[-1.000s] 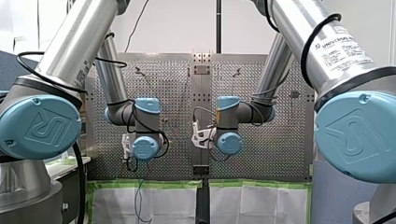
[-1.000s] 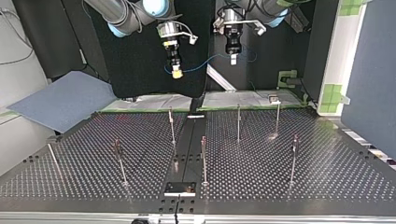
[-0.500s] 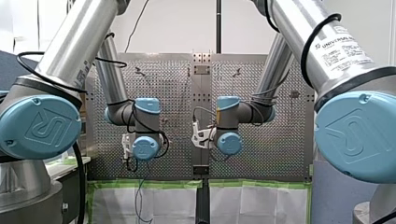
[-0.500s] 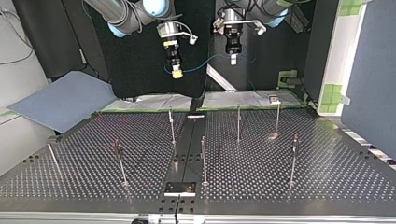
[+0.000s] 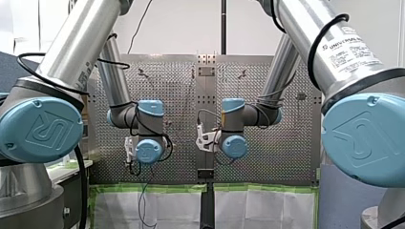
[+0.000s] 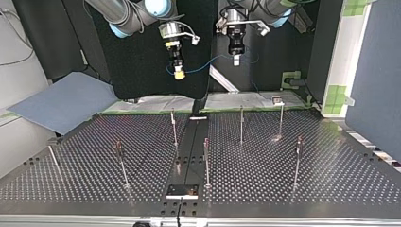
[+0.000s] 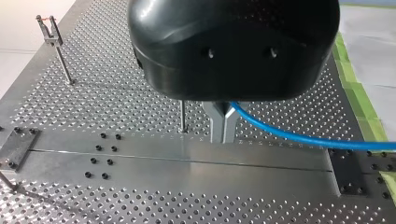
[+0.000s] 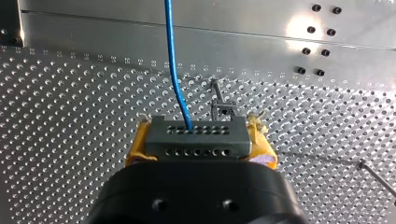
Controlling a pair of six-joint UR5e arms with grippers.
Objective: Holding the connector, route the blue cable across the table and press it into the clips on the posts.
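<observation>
Blue cable [image 7: 299, 135] runs out of sight beneath my left gripper [image 7: 223, 137]

— What lay at the top view's left?
— A grey-blue board [image 6: 64, 101], in front of a black curtain [image 6: 137, 71].
— And at its right?
— A white upright [image 6: 349, 52] bearing green tape squares [image 6: 336, 94], beside a dark blue panel [image 6: 376, 80]. Green-edged white sheets [image 6: 156, 103] ran between them.

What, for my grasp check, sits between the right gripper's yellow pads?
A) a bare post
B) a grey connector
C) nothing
B: the right wrist view shows the grey connector clamped between my right gripper's yellow pads, the blue cable leaving it.
</observation>
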